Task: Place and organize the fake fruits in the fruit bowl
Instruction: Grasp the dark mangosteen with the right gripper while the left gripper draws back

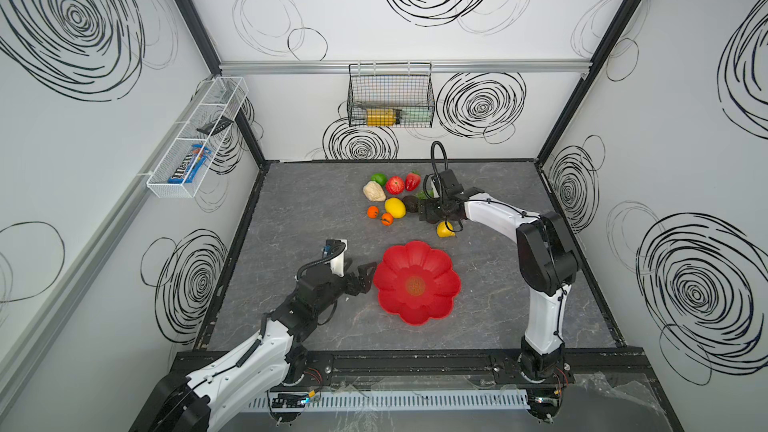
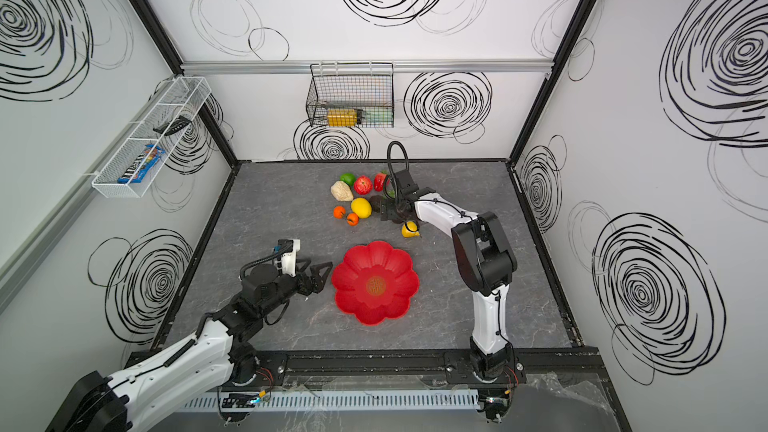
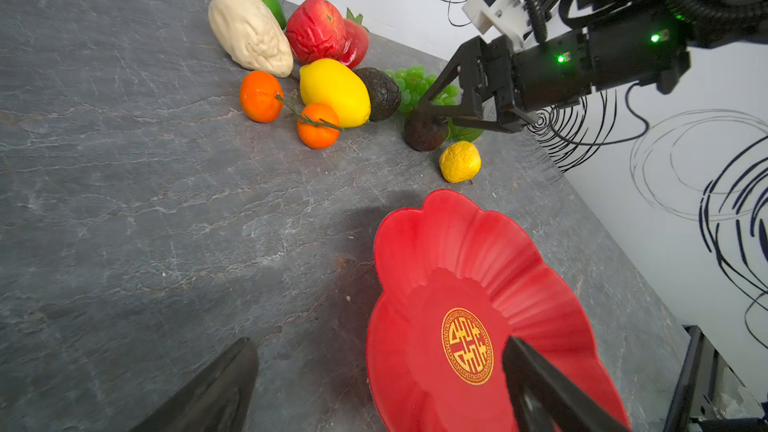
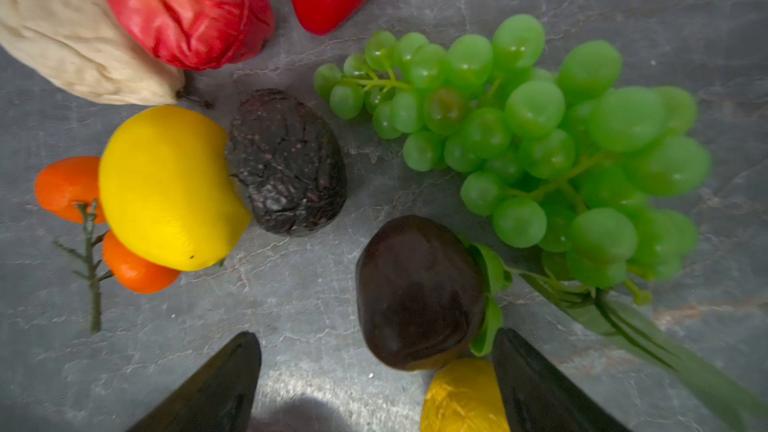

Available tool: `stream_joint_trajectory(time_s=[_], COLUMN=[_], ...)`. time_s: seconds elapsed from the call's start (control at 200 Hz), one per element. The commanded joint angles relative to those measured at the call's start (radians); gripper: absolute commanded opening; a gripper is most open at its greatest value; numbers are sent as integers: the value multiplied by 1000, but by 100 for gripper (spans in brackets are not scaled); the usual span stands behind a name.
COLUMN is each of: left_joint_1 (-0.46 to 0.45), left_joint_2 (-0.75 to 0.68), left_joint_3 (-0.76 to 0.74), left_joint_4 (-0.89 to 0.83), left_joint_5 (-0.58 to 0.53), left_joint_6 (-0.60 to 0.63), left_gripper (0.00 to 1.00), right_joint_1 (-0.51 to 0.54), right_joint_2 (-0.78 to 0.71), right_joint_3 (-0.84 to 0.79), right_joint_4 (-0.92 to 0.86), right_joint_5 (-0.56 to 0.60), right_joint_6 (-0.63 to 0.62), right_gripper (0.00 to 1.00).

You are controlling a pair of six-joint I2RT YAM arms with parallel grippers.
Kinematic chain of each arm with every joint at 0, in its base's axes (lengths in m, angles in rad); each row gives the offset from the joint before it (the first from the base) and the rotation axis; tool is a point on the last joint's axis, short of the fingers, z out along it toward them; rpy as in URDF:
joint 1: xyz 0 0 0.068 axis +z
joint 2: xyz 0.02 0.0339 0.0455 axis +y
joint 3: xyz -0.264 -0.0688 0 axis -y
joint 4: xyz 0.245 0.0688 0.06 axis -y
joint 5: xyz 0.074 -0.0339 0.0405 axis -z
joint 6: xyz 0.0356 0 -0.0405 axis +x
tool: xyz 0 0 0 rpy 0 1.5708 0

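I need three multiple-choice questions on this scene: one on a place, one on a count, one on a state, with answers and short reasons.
1. Where is the right gripper? A at a dark fruit; B over the fruit bowl; C far back, near its own base.
2. How many small oranges are there? A one; B two; C four.
3. The fruit bowl is: A empty; B half full; C upside down.
Answers: 1A, its open jaws stand at that fruit; 2B, both lie by the large lemon; 3A, its inside is bare.
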Motion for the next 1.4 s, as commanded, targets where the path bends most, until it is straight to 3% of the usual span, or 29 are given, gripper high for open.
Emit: stream_joint_trajectory(time_s=[0.0,0.57,0.876,1.166,1.286,1.396], left_joint_1=[-4,-4,-6,-4,20,73], left_joint_2=[-4,12,22,32,34,44], left_joint_3=[-1,-1,1,2,51,66], left_joint_4=[56,66,71,69,-12,-9], left_joint_5=[-12,-10,-9,3,9,98], left_joint_6=[21,19,21,13,-47,-225], left_gripper=[96,96,96,96,96,96], right_joint_1=[-6,-18,-11,48,108,183], right_joint_2=[12,54,41,-66,-163,-272], right_joint_3=[21,20,16,-53,-138,-254], right_joint_4=[-58,-19,-2,52,104,177], right_joint_5=[51,2,24,114,156,216], right_joint_6=[11,-20,-45,-118,-182,-243], right_gripper=[92,79,59,58,58,58])
